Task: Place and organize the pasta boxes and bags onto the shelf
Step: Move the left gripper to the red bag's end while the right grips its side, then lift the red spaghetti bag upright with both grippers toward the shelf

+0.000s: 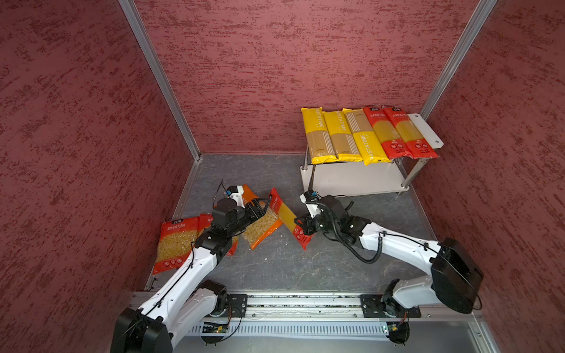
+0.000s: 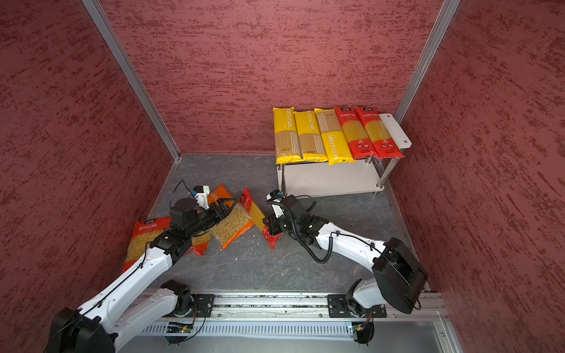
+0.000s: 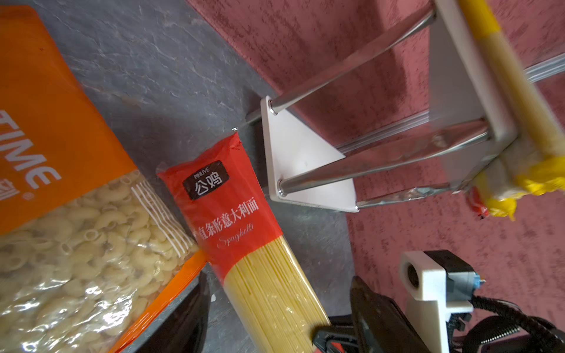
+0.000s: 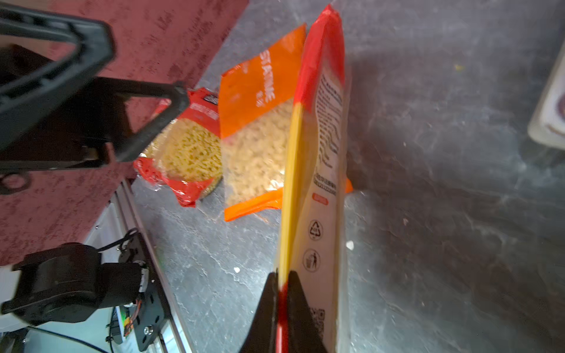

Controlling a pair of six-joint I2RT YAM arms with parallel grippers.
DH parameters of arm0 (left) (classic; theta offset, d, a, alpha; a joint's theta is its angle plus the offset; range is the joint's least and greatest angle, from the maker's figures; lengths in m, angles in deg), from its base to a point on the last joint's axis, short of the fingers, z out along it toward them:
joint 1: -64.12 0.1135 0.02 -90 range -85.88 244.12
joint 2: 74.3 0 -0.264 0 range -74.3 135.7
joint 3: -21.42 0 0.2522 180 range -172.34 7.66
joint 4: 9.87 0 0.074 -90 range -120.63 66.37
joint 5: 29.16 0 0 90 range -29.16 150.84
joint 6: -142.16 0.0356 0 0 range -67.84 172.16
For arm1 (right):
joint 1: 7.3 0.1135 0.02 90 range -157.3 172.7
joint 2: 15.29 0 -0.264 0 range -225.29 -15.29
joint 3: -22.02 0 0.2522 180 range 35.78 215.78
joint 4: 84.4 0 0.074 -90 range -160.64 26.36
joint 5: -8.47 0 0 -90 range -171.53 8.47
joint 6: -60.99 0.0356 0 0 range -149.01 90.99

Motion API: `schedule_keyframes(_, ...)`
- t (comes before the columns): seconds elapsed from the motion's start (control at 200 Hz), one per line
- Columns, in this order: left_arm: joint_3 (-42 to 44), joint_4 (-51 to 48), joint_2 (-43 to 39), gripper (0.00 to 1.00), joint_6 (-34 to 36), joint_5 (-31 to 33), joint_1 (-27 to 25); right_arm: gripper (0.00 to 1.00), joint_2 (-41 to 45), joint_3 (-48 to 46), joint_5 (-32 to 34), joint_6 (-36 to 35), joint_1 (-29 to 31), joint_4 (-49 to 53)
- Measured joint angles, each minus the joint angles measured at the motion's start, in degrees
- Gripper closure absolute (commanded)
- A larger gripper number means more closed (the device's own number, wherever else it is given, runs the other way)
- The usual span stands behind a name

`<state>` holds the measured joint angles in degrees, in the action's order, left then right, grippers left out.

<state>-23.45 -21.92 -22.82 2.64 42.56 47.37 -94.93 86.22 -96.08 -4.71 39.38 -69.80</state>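
A: What lies along the left edge of the bench (image 1: 290, 269)?

B: A wide red bag (image 1: 175, 241) of short pasta, lying flat. A second red bag (image 1: 204, 220) beside it is mostly hidden under the left arm (image 1: 195, 266). Next comes the orange bag (image 1: 263, 230), also flat.

A: And the left gripper?

B: The left gripper (image 3: 281, 276) hangs over the orange bag with its fingers spread. In the left wrist view the red spaghetti pack (image 1: 286, 214) runs between them, with a clear gap on one side.

A: Who has that pack?

B: The right gripper (image 4: 282, 281), pressed together on the pack's red near end. The pack is held up at a tilt over the middle of the bench, slanting away toward the far left, just beside the orange bag. I cannot tell whether its low corner touches the bench.

A: The shelf?

B: The shelf (image 1: 351, 180) stands in the far right corner. Three yellow packs (image 1: 336, 137) and two red packs (image 1: 397, 134) lie side by side on its top board (image 1: 429, 130). Their near ends overhang the front edge, and a bare strip shows at the right end. The right wrist view catches only a blurred corner of it.
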Motion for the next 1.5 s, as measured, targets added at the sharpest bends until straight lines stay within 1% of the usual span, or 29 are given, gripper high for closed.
schedule_keyframes(0.13,0.24,3.30,-0.92,0.24,-3.10,-3.21,2.03,1.00,3.23,1.92,-0.83,-0.79,0.39,-1.62)
schedule_keyframes(0.336,0.22,9.01,-0.76,0.22,-7.61,-6.05,2.10,1.00,4.85,4.83,-0.15,-0.59,0.42,-5.66)
schedule_keyframes(0.436,0.22,11.41,-0.50,0.21,-8.96,-6.38,1.53,1.00,4.85,5.57,0.44,-0.22,0.42,-7.10)
schedule_keyframes(0.571,0.24,15.54,0.92,0.17,-10.47,-6.69,-0.61,1.00,4.87,6.54,0.68,0.98,0.42,-7.69)
schedule_keyframes(0.782,-0.44,22.93,5.75,0.17,-11.76,-7.41,-2.58,1.00,5.84,7.91,0.66,3.28,0.52,-8.33)
schedule_keyframes(0.967,-5.86,29.92,10.23,0.25,-11.74,-8.74,-4.17,1.00,8.50,7.96,0.66,6.12,0.52,-9.73)
schedule_keyframes(1.037,-7.69,32.74,11.80,0.31,-11.74,-8.87,-4.90,1.00,9.64,7.96,0.72,7.08,0.52,-10.71)
schedule_keyframes(1.152,-9.92,36.50,13.94,0.43,-11.67,-9.11,-5.92,1.00,11.74,7.85,1.46,8.17,0.42,-11.80)
schedule_keyframes(1.202,-10.88,38.01,14.88,0.46,-11.58,-9.33,-6.47,1.00,12.59,7.48,2.05,8.44,0.42,-12.28)
schedule_keyframes(1.237,-11.47,38.95,15.63,0.47,-11.56,-9.46,-6.88,1.00,13.20,7.06,2.45,8.59,0.37,-12.68)
schedule_keyframes(1.277,-12.04,39.87,16.37,0.44,-11.52,-9.62,-7.37,1.00,13.86,6.58,2.84,8.83,0.35,-13.07)
schedule_keyframes(1.358,-12.72,41.38,17.68,0.33,-11.43,-9.88,-8.17,1.00,15.04,5.62,3.52,9.40,0.35,-13.88)
schedule_keyframes(1.393,-12.94,42.01,18.23,0.29,-11.39,-10.03,-8.57,1.00,15.45,5.25,3.72,9.60,0.35,-14.16)
schedule_keyframes(1.503,-12.98,43.28,19.19,0.25,-11.30,-10.14,-9.79,1.00,16.11,4.48,3.93,10.16,0.35,-14.36)
